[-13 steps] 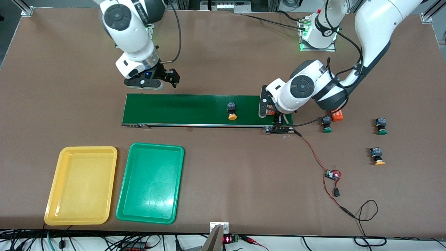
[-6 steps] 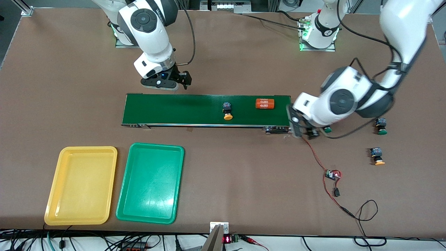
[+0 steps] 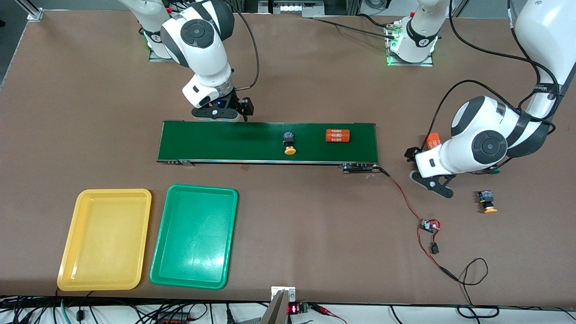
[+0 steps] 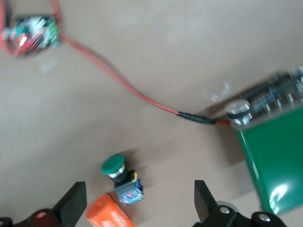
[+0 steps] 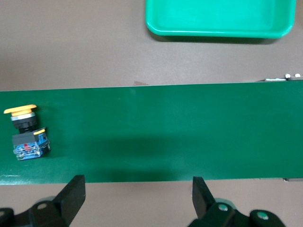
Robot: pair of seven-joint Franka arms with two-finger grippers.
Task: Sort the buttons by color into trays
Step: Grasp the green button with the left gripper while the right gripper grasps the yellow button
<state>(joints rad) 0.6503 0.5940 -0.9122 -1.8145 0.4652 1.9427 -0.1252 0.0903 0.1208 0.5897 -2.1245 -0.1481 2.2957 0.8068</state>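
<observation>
- Toward the right arm's end of the table, nearer the front camera: yellow tray (image 3: 104, 239) and green tray (image 3: 194, 236), side by side, both holding nothing.
- Right gripper (image 3: 221, 110): hovers over the belt's edge farthest from the front camera, jaws spread wide, nothing held.
- Belt (image 3: 225, 141): long, dark green, lying between the trays and the robot bases.
- Yellow-capped button (image 3: 288, 144): lying on its side on the belt near mid-length, cap toward the front camera; seen also in the right wrist view (image 5: 26, 132).
- Orange cylinder (image 3: 337, 135): on the belt, near that button but apart from it.
- Left gripper (image 3: 427, 173): well above the table off the belt's end, jaws fully apart, empty.
- Green-capped button (image 4: 120, 177): on the table beneath the left gripper's open fingers (image 4: 73, 208), touching a second orange cylinder (image 4: 108, 215).
- Second yellow-capped button (image 3: 487, 200): on the table nearer the front camera than the left gripper.
- Handling advice: for the green-capped button, centre the jaws on its black body, clear of the cylinder, and close only once low.
</observation>
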